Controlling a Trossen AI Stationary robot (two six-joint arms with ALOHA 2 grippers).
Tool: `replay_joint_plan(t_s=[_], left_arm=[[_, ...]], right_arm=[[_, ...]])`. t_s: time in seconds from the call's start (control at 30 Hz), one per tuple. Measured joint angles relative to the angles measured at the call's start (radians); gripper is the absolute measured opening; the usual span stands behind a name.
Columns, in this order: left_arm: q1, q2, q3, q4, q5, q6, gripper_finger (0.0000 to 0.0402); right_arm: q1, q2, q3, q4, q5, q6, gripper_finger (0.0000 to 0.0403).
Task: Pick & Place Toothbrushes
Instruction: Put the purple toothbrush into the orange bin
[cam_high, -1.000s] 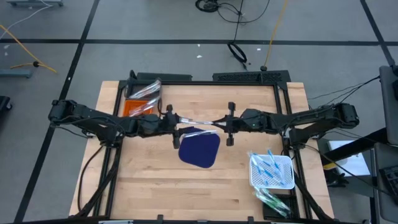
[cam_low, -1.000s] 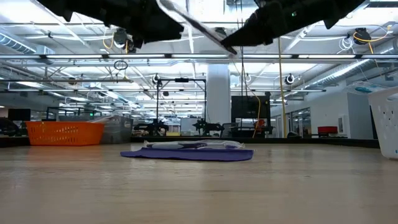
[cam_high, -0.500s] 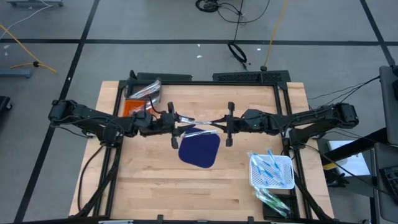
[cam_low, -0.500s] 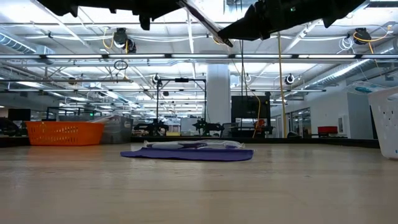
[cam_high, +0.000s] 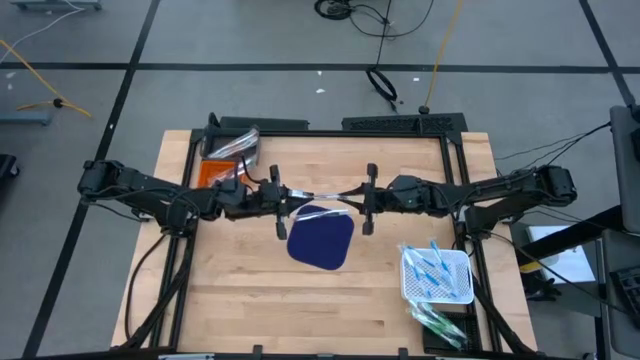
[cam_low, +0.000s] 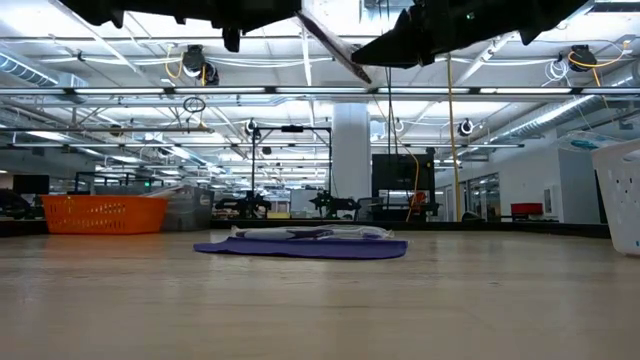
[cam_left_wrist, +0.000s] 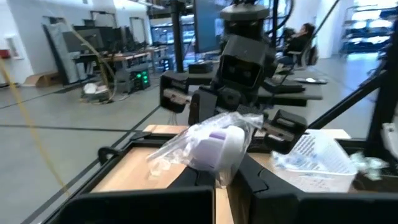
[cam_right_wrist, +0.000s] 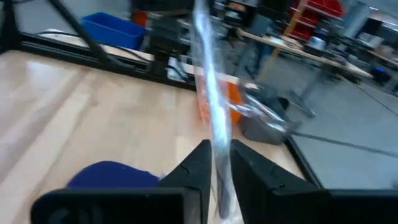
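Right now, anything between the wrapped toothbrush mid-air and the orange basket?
Yes, the left arm. The wrapped toothbrush spans between the left pincer and right pincer, above the table. The orange basket sits beside the left arm, which lies along that path.

**Clearance over the table's middle**

I see both arms meeting above the dark blue mat, a wrapped toothbrush spanning between them. Open wood lies in front; white basket and orange basket occupy opposite corners.

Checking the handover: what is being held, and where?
A plastic-wrapped toothbrush, held above the blue mat: left gripper shut on one end, right gripper at the other.
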Motion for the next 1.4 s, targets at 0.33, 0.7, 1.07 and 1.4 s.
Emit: replay_joint_plan(t_s=[0.33, 0.7, 1.07, 1.4], left_arm=[[0.000, -0.097, 0.006, -0.253, -0.216, -0.008, 0.0003], [0.072, -0.336, 0.117, -1.109, -0.525, -0.379, 0.0002], [0.280, -0.271, 0.271, -1.696, -0.377, -0.583, 0.0002], [0.453, -0.147, 0.274, -1.843, -0.253, -0.520, 0.0002]], right_arm=[[0.000, 0.000, 0.000, -0.094, 0.134, 0.035, 0.0098], [0.000, 0.000, 0.000, -0.122, 0.130, 0.069, 0.0105], [0.000, 0.000, -0.048, -0.069, 0.130, 0.065, 0.0105], [0.000, 0.000, -0.082, -0.013, 0.130, 0.063, 0.0104]])
